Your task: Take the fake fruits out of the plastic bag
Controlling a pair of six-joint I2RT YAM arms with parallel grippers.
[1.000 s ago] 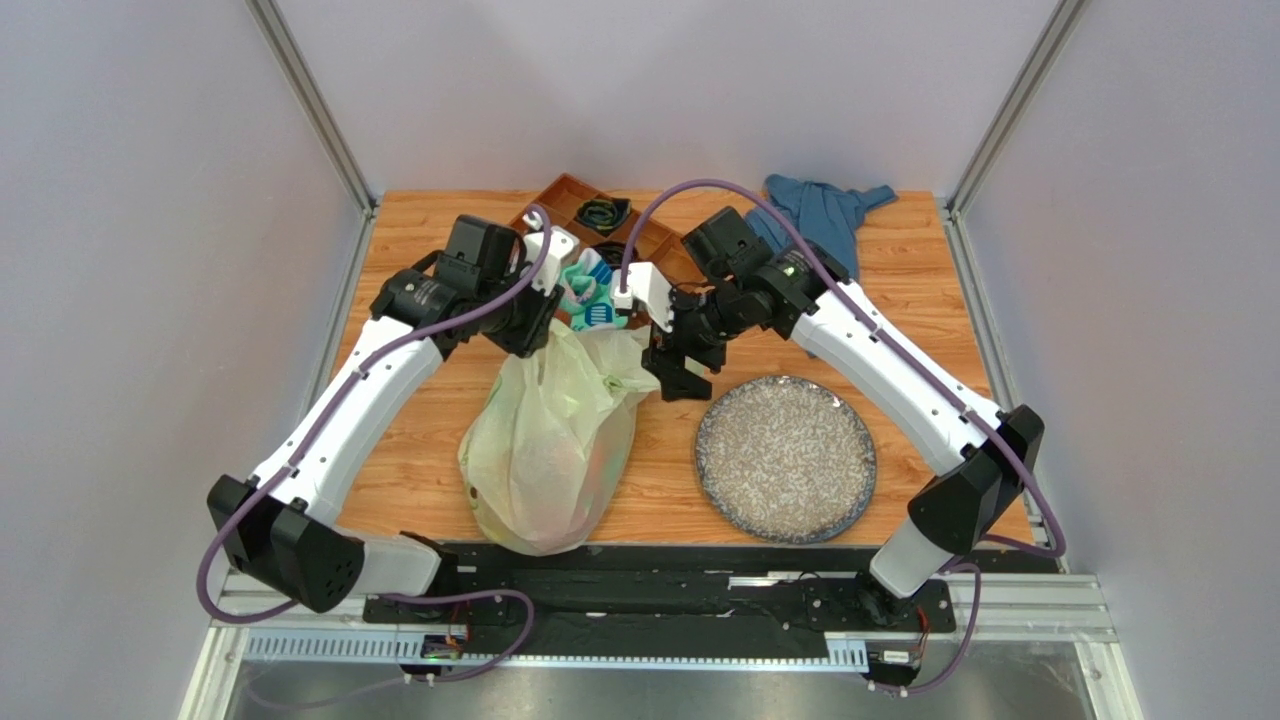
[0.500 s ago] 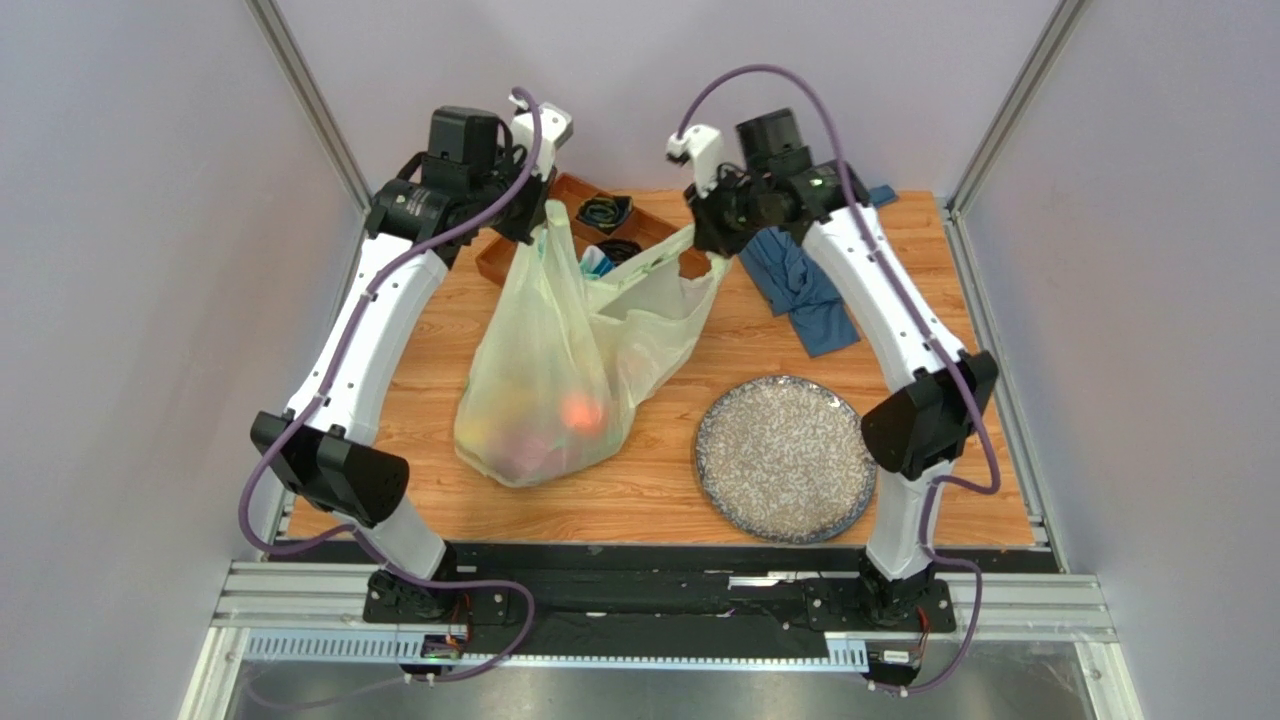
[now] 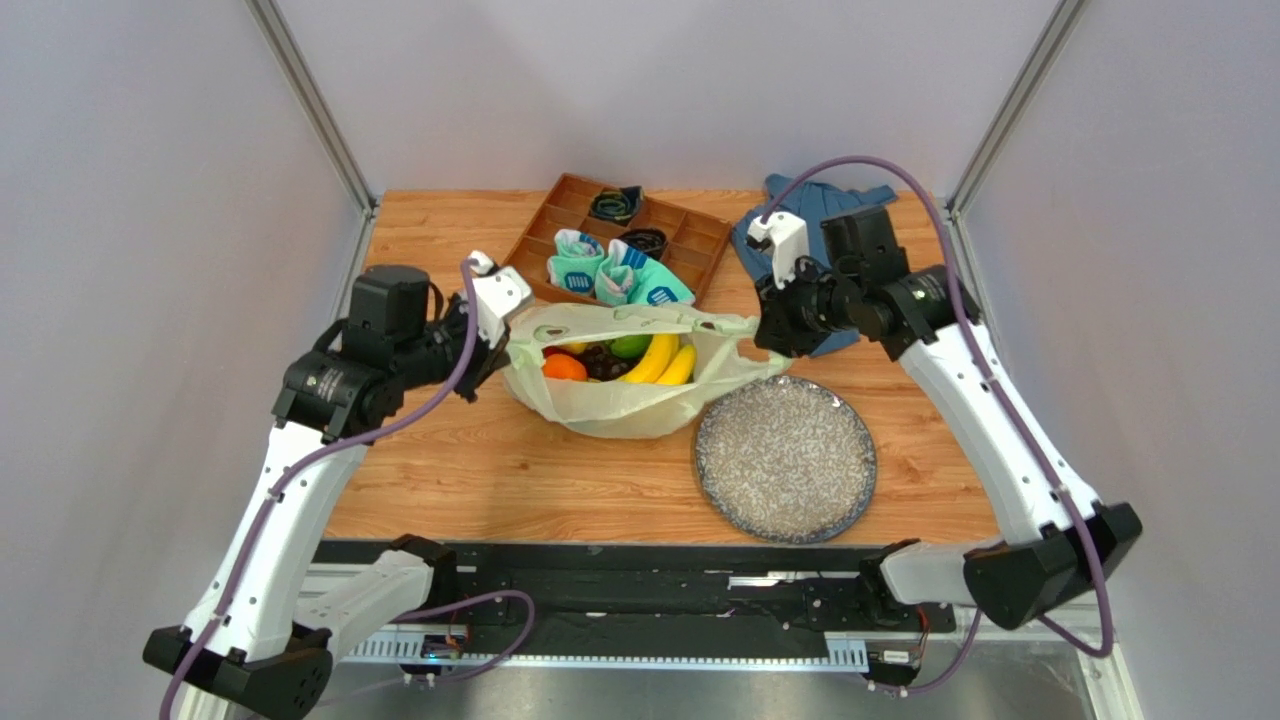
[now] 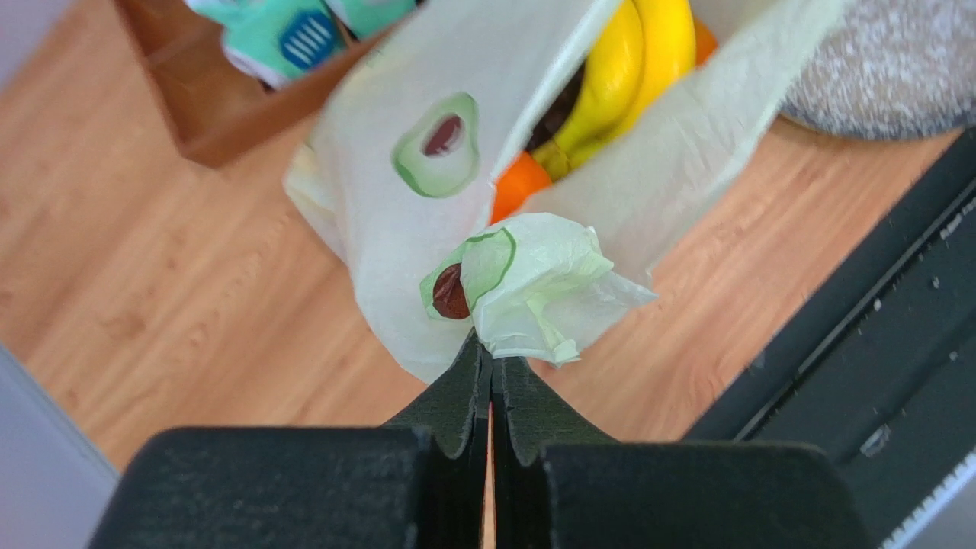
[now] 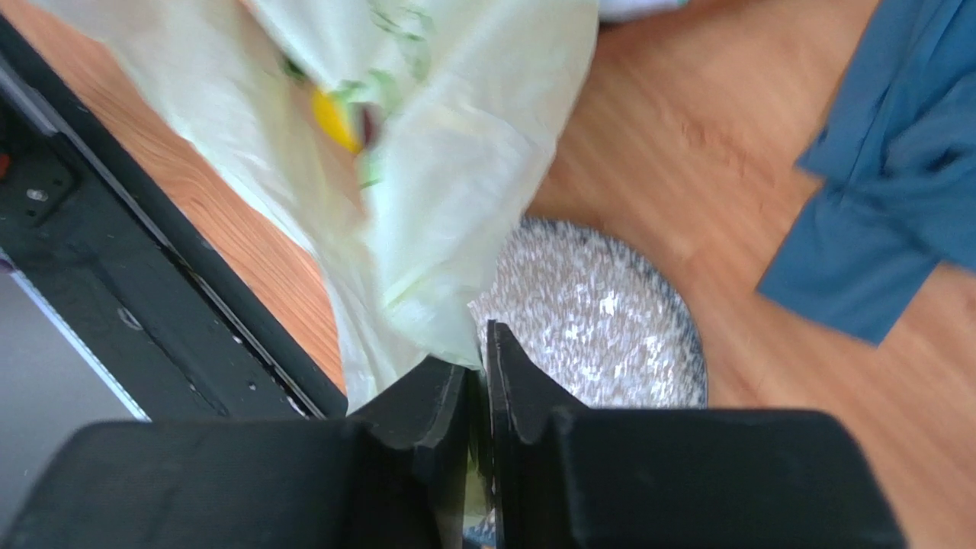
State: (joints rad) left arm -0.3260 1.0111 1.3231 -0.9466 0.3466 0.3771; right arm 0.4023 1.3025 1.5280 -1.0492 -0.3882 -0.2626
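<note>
Fake fruits [image 3: 624, 360] in plain sight, heaped in the open mouth of the plastic bag [image 3: 631, 413]! The bag lies slumped mid-table [image 3: 451, 450], with the wooden tray [image 3: 559, 203] on its far side and the speckled plate [image 3: 786, 458] just near-right of it. Bananas [image 3: 664, 360] sit at the right of the pile and an orange [image 3: 565, 366] at the left, with dark grapes [image 3: 604, 362] and a round green one [image 3: 631, 347] between them.

The left gripper [image 4: 490, 357] has its fingers pressed together on a bunched scrap of the bag's left edge. The right gripper [image 5: 479, 349] pinches the film at the right edge. Between them the mouth is stretched wide.

That film looks thin, soft and slippery, and it would likely sag over the fruit if either pinch let go. The fruits themselves look light, hard and smooth. The round ones would probably roll or squirt out of a careless squeeze. The bananas seem the easiest first pick, taken across the curved middle, where two fingers can straddle them. The orange would want a centred grip across its widest part.
</note>
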